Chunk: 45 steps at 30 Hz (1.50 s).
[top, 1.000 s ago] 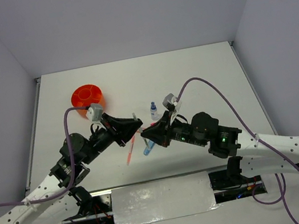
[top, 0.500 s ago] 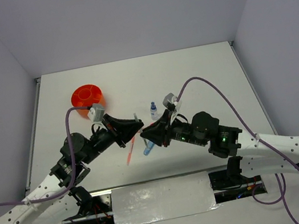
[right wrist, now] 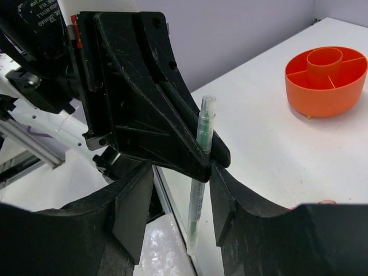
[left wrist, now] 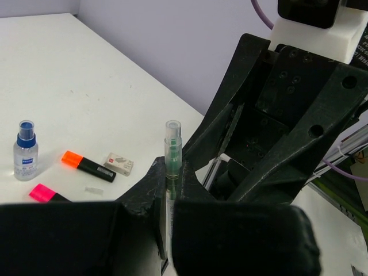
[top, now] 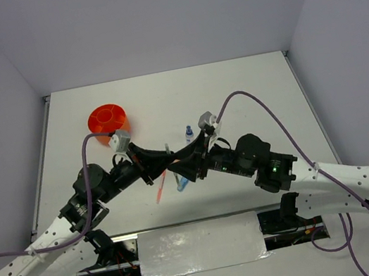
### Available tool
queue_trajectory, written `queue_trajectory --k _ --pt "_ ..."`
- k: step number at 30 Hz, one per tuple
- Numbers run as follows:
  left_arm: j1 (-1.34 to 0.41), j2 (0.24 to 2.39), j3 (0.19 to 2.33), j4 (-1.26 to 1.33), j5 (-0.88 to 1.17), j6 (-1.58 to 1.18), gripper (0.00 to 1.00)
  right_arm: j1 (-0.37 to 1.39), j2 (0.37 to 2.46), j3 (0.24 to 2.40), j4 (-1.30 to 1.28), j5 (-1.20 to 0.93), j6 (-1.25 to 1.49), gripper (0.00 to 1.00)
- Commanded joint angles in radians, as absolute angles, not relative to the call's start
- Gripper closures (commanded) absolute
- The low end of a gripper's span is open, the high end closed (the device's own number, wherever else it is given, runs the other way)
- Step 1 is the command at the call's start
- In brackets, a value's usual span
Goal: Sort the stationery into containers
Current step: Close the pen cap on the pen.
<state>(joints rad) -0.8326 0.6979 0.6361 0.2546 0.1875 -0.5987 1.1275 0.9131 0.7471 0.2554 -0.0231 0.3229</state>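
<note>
Handover underway: we find the left gripper (left wrist: 171, 178) clenched on the pen (right wrist: 204, 129), upright between the right gripper's (right wrist: 184, 192) released, spread jaws. We advise the right back away squarely, untouched, before the left carries to the cup (top: 107, 117), beyond and leftward.
</note>
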Motion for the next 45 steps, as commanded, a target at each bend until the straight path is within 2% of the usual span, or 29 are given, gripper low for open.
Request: queue_trajectory --k 1,10,17,22,33,36,41,45 --pt "-0.836 0.69 0.689 0.293 0.232 -0.587 1.0 1.131 0.943 0.796 0.298 -0.075 0.296 0.49" --pt "-0.836 0.669 0.715 0.267 0.23 -0.577 1.0 1.131 0.963 0.764 0.278 -0.078 0.293 0.42" --pt "-0.836 0.65 0.718 0.23 0.17 -0.565 1.0 1.131 0.885 0.701 0.265 -0.023 0.318 0.38" --pt "-0.836 0.652 0.732 0.213 0.138 -0.563 1.0 1.131 0.857 0.676 0.245 -0.006 0.316 0.38" --pt "-0.836 0.693 0.726 0.273 0.209 -0.591 1.0 1.129 0.948 0.722 0.308 -0.075 0.293 0.39" --pt "-0.836 0.701 0.723 0.29 0.227 -0.6 1.0 1.131 0.974 0.741 0.33 -0.084 0.287 0.42" --pt "-0.836 0.703 0.712 0.298 0.238 -0.603 1.0 1.131 0.994 0.758 0.363 -0.081 0.276 0.58" --pt "-0.836 0.704 0.706 0.295 0.238 -0.6 1.0 1.129 0.98 0.738 0.408 -0.061 0.282 0.6"
